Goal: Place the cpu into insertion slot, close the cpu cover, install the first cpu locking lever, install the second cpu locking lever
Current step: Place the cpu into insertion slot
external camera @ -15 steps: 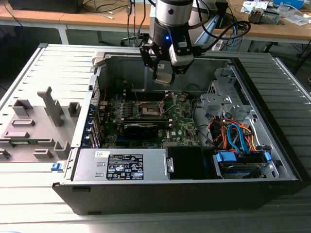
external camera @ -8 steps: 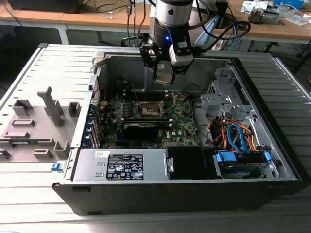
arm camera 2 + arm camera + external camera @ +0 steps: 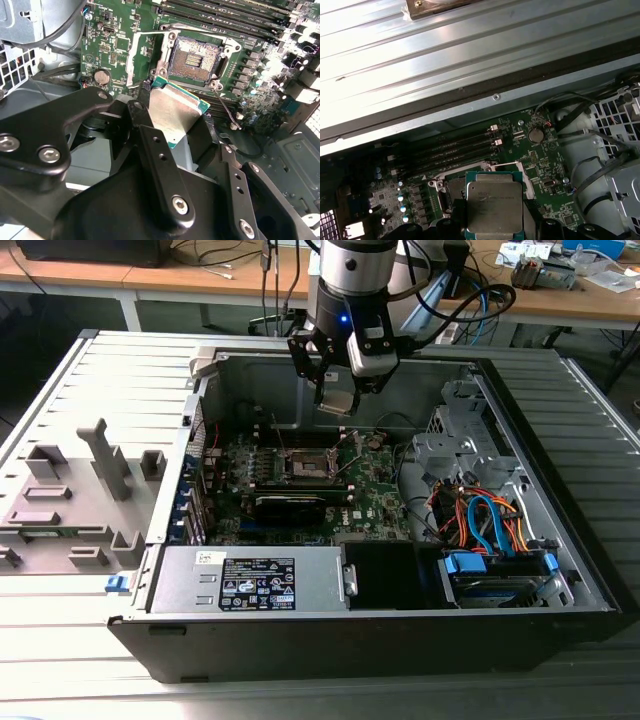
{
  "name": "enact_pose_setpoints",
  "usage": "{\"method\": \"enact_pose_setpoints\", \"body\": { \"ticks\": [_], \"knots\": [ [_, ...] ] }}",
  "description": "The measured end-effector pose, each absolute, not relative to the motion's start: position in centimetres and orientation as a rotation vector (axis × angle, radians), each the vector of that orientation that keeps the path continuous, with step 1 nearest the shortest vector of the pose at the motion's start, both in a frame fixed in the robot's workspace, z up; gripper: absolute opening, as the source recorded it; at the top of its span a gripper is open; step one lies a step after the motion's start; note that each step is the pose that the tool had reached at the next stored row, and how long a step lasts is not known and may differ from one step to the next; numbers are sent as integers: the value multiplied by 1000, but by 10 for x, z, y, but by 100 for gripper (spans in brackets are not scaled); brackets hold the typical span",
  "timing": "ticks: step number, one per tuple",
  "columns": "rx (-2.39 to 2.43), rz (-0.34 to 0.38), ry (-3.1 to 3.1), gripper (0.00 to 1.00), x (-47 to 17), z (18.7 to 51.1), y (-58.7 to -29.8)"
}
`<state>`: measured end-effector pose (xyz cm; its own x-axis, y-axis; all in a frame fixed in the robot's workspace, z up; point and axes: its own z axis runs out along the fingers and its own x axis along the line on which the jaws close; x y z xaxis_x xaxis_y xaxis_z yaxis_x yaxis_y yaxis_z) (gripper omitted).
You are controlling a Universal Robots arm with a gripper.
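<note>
Here, the gripper (image 3: 338, 398) holds one cpu (image 3: 494, 206) above one insertion slot (image 3: 194, 59).

We see a brushed, silvery metal top on the cpu (image 3: 495, 207), dully reflective. The insertion slot (image 3: 194, 59) looks speckled and coppery-tan inside a shiny metal surround. The fingers (image 3: 160, 165) are smooth, semi-matt black. The table (image 3: 130, 370) is ribbed satin-grey metal.

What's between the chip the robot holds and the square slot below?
Only bare air. In the exterior view the cpu hangs above the insertion slot, and nothing sits in the gap between them.
</note>
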<state>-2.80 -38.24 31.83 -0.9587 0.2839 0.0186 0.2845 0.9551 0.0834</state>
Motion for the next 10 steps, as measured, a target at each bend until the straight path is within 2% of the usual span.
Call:
{"method": "enact_pose_setpoints", "body": {
  "ticks": [10],
  "knots": [
    [-463,-133,-3098,54,-28,317,-382]
  ]
}}
